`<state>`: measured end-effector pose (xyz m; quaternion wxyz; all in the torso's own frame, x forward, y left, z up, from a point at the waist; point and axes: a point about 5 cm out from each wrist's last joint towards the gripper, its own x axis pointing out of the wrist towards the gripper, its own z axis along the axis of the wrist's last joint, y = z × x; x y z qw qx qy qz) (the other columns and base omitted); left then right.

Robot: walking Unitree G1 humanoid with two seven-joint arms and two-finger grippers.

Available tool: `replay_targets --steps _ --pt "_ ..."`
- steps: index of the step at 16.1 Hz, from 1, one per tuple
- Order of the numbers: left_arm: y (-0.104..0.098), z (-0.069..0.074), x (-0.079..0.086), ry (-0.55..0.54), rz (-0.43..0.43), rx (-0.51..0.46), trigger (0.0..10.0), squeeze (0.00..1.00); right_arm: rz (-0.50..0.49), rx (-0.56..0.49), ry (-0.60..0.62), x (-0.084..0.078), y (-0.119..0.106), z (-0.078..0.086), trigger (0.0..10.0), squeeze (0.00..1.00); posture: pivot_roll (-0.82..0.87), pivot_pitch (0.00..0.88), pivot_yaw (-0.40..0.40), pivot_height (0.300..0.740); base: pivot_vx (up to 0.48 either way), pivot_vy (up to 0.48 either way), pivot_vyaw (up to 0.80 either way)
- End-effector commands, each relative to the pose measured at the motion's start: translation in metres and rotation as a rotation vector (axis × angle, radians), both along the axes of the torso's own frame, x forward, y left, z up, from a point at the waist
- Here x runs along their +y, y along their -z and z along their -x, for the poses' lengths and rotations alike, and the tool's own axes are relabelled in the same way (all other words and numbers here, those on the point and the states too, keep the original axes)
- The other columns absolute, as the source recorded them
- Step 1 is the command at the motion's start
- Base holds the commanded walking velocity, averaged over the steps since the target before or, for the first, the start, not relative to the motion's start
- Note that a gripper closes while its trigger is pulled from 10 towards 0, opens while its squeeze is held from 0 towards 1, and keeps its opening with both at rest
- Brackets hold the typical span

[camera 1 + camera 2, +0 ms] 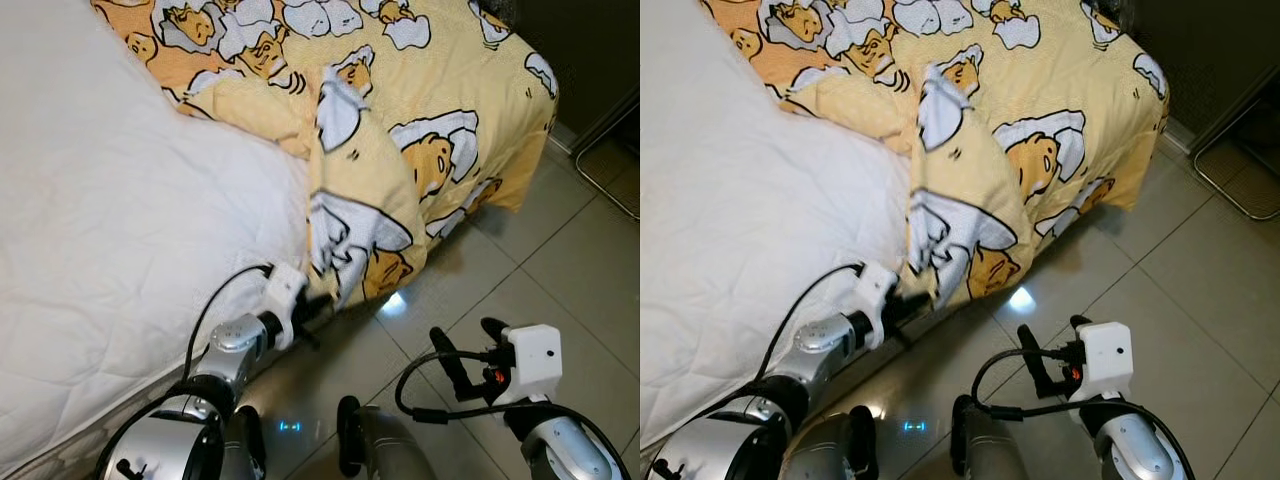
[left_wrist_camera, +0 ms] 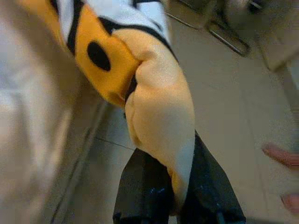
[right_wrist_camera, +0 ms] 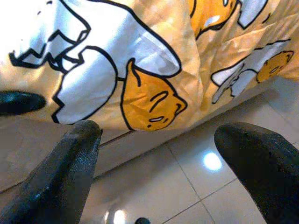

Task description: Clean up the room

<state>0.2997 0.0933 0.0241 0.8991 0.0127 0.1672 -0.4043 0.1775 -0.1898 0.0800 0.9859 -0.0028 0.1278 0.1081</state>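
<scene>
Left gripper [image 1: 318, 305] pinches the yellow cartoon-print blanket [image 1: 370, 190] at the bed's [image 1: 110, 230] edge. Right gripper [image 1: 466, 352] hangs spread wide, empty, over the tiled floor [image 1: 560, 270].

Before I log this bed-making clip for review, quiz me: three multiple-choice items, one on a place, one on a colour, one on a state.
1. Where is the left gripper?
A. at the blanket's hanging corner beside the bed
B. on the floor tiles
C. high up on the mattress

2. The cartoon blanket is mainly:
A. blue
B. yellow
C. green

3. The right gripper is:
A. shut on the blanket
B. shut on a cable
C. open, holding nothing

Answers: 1 A, its fingers pinch the hanging fold. 2 B, yellow cloth with white and orange figures. 3 C, its fingers stand apart over the floor.
</scene>
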Motion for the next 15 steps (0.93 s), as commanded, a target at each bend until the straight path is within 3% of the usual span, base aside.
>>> replay_targets --steps 1,5,7,9,15 --pt "0.006 0.009 -0.006 0.079 -0.009 0.018 0.0 0.00 0.004 0.017 0.011 -0.007 0.001 0.002 10.0 0.45 -0.17 0.193 -0.050 0.736 0.000 0.000 0.00" --pt "-0.001 0.013 -0.024 0.259 0.064 0.030 0.0 0.00 0.003 0.011 -0.014 -0.007 -0.001 -0.002 10.0 0.45 -0.17 0.191 -0.053 0.736 0.000 0.000 0.00" --pt "0.000 0.016 -0.025 0.287 0.071 0.036 0.0 0.00 0.003 0.011 -0.017 -0.007 -0.001 -0.002 10.0 0.45 -0.17 0.190 -0.054 0.736 0.000 0.000 0.00" --pt "0.002 0.029 -0.038 0.440 0.106 0.057 0.0 0.00 -0.005 0.006 -0.034 -0.005 -0.003 -0.004 10.0 0.45 -0.18 0.186 -0.052 0.736 0.000 0.000 0.00" --pt "0.001 0.037 -0.044 0.549 0.154 0.089 0.0 0.00 -0.033 0.036 -0.089 0.004 0.001 0.001 10.0 0.45 -0.17 0.186 -0.049 0.736 0.000 0.000 0.00"
